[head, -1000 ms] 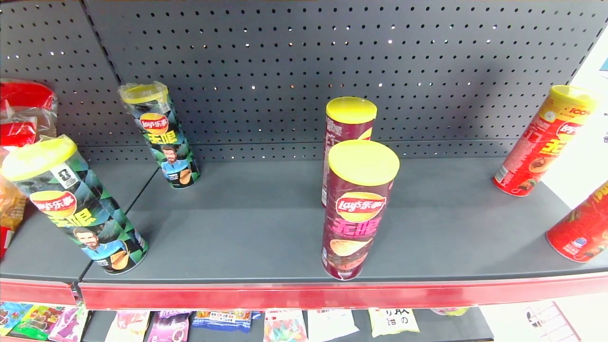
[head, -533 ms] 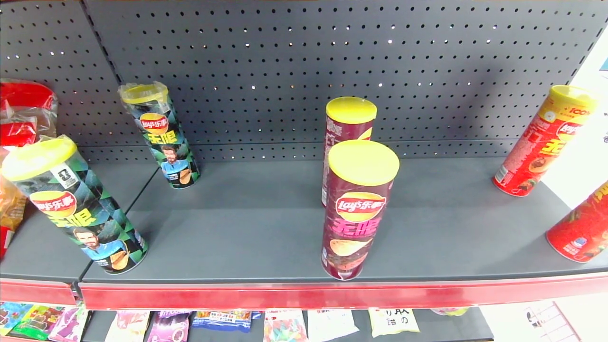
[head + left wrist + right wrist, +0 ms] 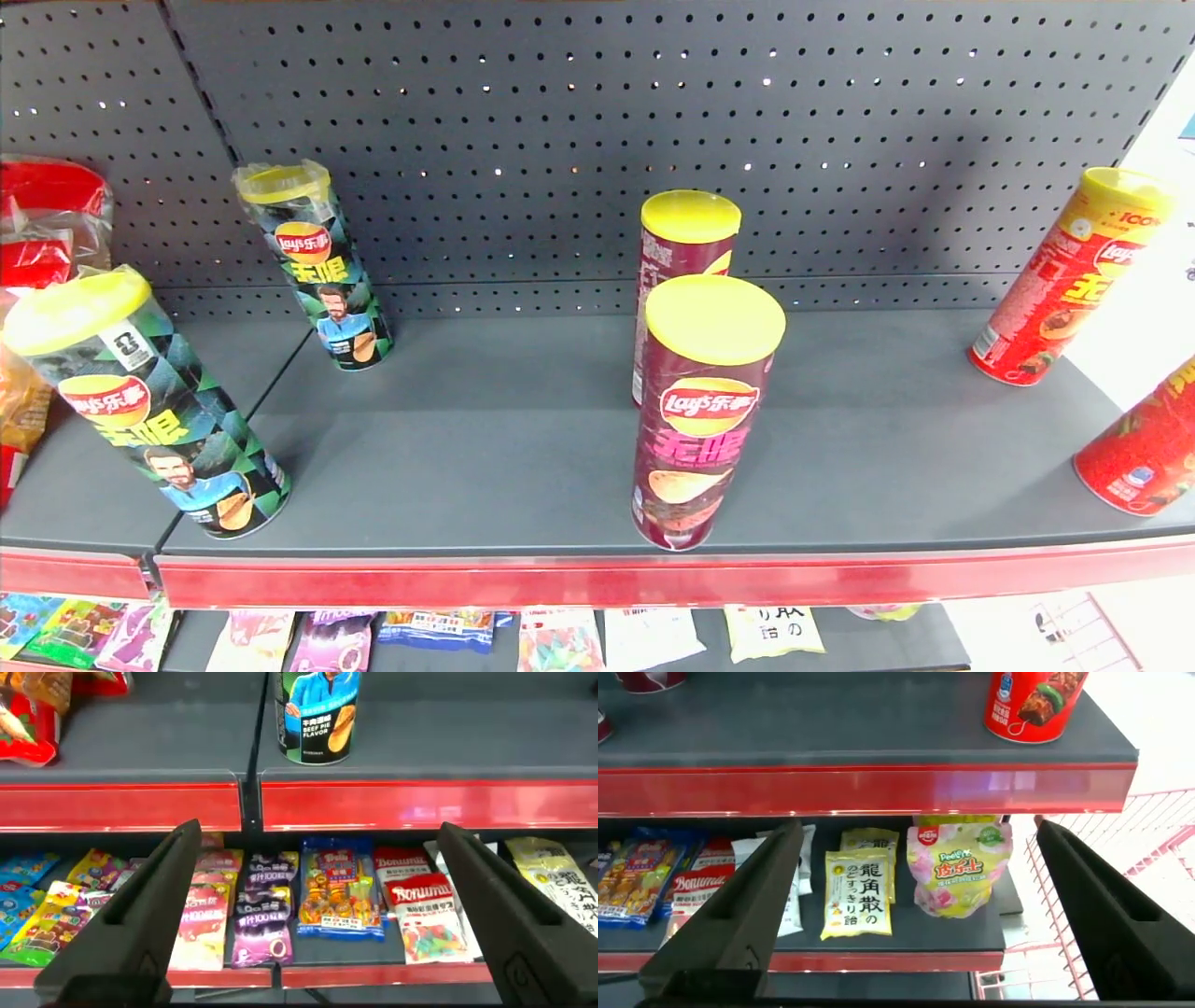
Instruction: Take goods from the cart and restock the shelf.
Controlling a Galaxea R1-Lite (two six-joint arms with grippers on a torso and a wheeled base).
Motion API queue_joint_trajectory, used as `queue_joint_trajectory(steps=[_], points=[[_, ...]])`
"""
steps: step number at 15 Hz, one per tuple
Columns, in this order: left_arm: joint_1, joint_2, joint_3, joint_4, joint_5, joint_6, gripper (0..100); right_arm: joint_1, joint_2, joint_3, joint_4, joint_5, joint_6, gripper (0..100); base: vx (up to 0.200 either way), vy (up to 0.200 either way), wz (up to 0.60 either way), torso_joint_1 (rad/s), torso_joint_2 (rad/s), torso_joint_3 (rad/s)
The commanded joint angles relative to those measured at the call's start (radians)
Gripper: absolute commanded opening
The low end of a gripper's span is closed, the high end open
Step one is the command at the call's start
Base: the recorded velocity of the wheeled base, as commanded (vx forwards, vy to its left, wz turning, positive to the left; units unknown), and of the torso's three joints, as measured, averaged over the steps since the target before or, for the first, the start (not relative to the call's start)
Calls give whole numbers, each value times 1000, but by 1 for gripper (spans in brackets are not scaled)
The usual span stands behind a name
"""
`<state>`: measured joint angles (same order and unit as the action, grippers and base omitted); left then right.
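Head view: 6 chip cans stand on the grey shelf; 2 purple ones are in the middle. Left gripper and right gripper are both spread wide, holding nothing, facing snack bags below.

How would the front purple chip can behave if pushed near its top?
The front purple can stands tall on a narrow base, so a high push would probably tip it. It sits close to the red shelf edge, so it might fall off. Once down, its round wall would likely roll.

Near red can cut by rt edge.
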<state>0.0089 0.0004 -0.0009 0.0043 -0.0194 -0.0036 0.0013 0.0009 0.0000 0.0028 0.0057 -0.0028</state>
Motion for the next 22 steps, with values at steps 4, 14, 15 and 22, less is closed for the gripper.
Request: queue_joint_trajectory(steps=[4,14,15,22], points=[[0,0,1,2,-1,-1,100,0,1,0,0,0,0,100,-100,0,0,4,2,-1],[0,0,1,2,-1,-1,100,0,1,0,0,2,-2,100,-80,0,0,0,0,0],[0,0,1,2,-1,-1,100,0,1,0,0,2,-2,100,0,0,0,0,0,0],[0,0,1,2,-1,-3,100,0,1,0,0,0,0,100,0,0,0,0,0,0]])
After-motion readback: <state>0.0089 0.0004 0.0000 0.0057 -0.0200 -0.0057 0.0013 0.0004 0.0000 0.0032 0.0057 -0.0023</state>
